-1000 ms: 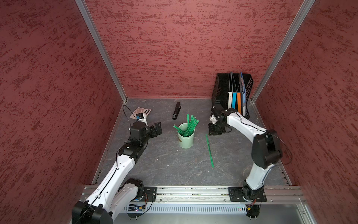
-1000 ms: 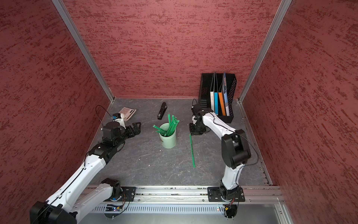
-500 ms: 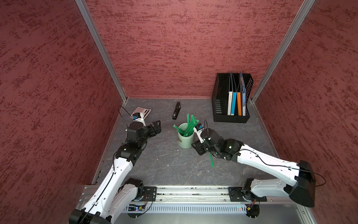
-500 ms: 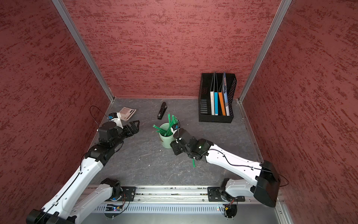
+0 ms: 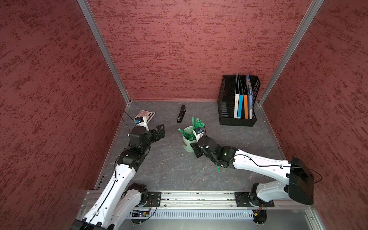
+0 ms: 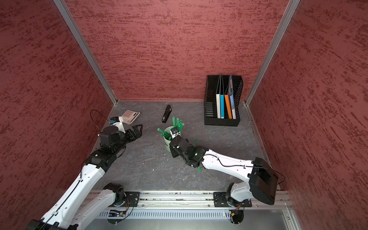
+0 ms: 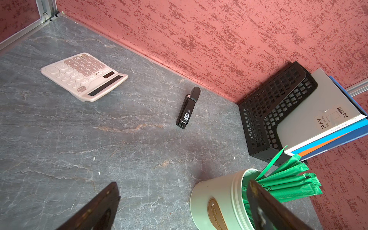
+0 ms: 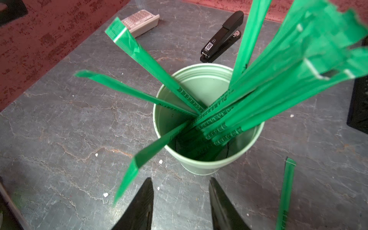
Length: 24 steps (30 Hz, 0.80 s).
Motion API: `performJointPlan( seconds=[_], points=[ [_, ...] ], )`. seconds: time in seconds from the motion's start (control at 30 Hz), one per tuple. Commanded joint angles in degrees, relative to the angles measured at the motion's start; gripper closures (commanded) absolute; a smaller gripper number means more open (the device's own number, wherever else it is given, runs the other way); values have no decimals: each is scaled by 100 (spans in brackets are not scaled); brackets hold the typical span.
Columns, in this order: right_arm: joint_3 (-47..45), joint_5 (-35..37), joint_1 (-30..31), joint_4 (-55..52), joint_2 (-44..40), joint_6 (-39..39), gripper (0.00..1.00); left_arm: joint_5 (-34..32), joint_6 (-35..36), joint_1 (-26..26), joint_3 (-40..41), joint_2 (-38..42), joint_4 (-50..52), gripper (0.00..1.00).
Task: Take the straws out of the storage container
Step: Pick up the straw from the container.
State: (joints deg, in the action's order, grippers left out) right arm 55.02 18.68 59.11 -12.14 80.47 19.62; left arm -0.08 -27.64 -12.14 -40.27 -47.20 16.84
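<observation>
The storage container [image 8: 199, 165], a pale mint-green round cup with a rolled rim, is standing upright on the grey marbled table [image 8: 59, 119], just ahead of the right gripper [image 8: 181, 181]. That gripper's two black fingers [image 8: 143, 205] are standing apart with nothing between them, their tips near the cup's foot but not touching it. The straws [image 8: 258, 99] are sitting in the cup: flat, bright green wrapped sticks with dark print along them and crimped ends, much longer than the cup is tall. Most are leaning together in a thick bundle over the rim on the side away from the fingers. A few are fanning out from the bundle, and one of these is tipping over the near rim toward the fingertips. Their lower ends are meeting at the bottom of the cup. One loose straw [image 8: 286, 189] is lying flat on the table off to the side of the fingers, apart from the cup. In the left wrist view a brown oval label [image 7: 217, 213] with script is showing on the cup's side. The left gripper [image 5: 160, 129] is hanging spread wide and empty, well apart from the cup. Past the cup from the right fingers, a black stapler [image 8: 223, 35] and a pinkish calculator [image 8: 141, 22] are lying on the table.
</observation>
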Motion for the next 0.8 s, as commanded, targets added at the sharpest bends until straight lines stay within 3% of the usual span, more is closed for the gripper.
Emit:
performJointPlan(
  seconds=[0.0,0.43,0.6,0.77],
  points=[
    [195,175,30,264,114,-142,57,-31,-6,44,19,-49,-6,0],
    [539,249,30,388,455,-333,58,-5,0,72,90,-58,-56,0],
    [649,268,29,369,572,-372,66,-5,21,89,98,-25,-38,0],
    [660,351,21,344,534,-372,81,-3,22,98,90,-20,-33,0]
  ],
)
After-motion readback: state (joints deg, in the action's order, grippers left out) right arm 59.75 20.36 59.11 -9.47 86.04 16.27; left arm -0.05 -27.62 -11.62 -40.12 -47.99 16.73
